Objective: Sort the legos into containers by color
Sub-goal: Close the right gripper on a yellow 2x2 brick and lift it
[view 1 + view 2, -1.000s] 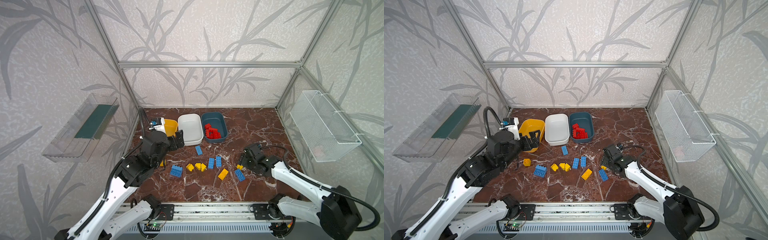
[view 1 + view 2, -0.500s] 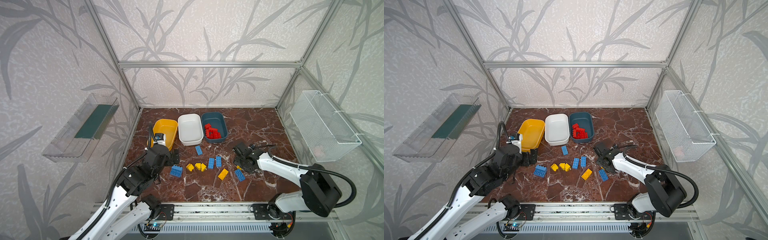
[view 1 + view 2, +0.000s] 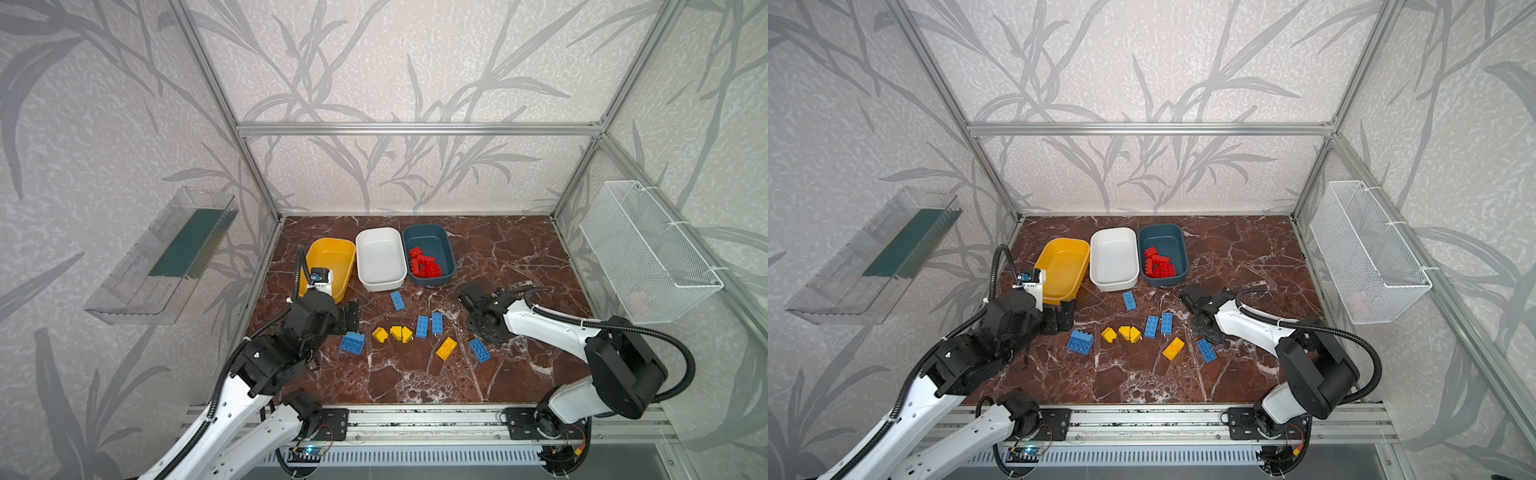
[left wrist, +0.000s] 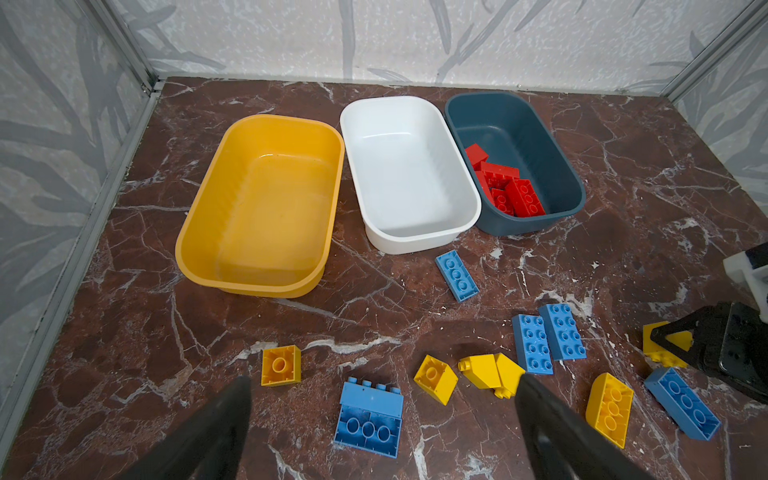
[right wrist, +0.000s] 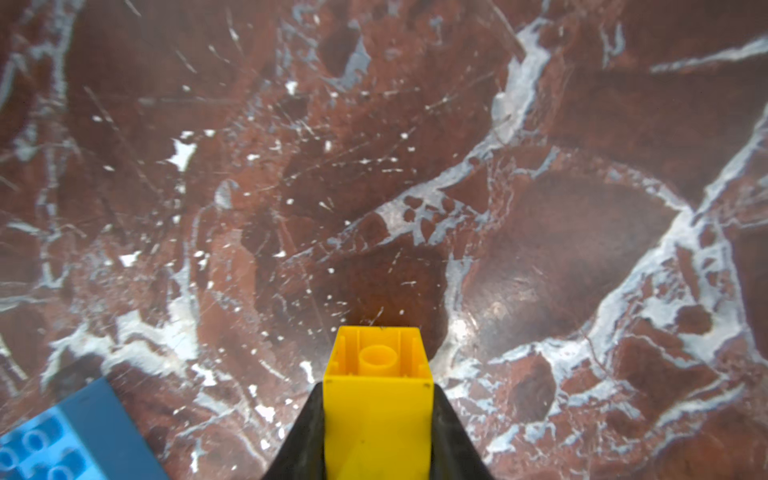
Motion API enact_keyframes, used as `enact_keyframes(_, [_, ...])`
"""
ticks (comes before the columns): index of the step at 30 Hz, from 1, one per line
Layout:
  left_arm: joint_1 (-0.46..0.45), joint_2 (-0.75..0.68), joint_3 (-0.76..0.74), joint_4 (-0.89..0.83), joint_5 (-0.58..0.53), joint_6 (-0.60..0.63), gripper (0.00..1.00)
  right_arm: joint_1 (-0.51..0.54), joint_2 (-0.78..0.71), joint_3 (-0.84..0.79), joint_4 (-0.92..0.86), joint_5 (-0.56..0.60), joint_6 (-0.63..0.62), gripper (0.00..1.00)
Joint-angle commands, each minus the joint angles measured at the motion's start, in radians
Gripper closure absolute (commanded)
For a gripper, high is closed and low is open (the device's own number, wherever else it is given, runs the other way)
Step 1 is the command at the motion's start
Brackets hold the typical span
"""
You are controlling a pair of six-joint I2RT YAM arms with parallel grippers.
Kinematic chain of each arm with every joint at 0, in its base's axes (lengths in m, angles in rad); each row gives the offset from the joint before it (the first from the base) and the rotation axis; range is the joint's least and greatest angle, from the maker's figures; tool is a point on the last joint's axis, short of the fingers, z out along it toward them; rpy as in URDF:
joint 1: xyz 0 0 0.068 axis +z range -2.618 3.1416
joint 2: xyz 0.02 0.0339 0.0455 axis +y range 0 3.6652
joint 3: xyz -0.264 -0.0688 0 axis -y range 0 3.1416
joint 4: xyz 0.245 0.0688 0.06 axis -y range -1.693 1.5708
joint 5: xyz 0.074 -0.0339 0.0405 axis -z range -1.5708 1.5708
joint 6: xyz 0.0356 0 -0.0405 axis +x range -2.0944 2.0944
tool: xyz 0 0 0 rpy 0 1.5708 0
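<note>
Yellow brick (image 5: 376,365) sits clamped in the right gripper (image 5: 378,415), low over the marble floor (image 3: 415,382). The left gripper (image 4: 382,380) gapes wide above a blue brick (image 4: 368,419). Beyond lie loose bricks (image 4: 548,336), blue and yellow. Farthest, yellow tub (image 4: 270,208), white tub (image 4: 407,174) and teal tub (image 4: 519,124) stand together, with red bricks (image 4: 505,187) in the teal.

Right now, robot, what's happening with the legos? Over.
Right gripper: jaws shut on a yellow lego. Left gripper: jaws open, empty, near the empty yellow tub. Nothing else blocking.
</note>
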Motion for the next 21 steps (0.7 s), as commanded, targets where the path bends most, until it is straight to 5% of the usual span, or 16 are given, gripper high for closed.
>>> enact_keyframes(1, [0.001,-0.015,-0.003,-0.002,-0.003,0.011,0.02,0.010,-0.008,0.044,-0.070,0.051,-0.028,0.73])
enact_keyframes(8, [0.002,-0.041,-0.006,-0.002,-0.015,0.005,0.02,0.012,-0.055,0.112,-0.018,0.010,-0.269,0.79])
enact_keyframes(16, [0.002,-0.076,0.008,-0.038,-0.099,-0.002,0.01,0.012,-0.035,0.286,0.104,-0.218,-0.633,0.79])
enact_keyframes(21, [0.002,-0.130,-0.005,-0.025,-0.138,-0.016,0.01,0.011,0.096,0.488,0.113,-0.375,-0.737,0.78])
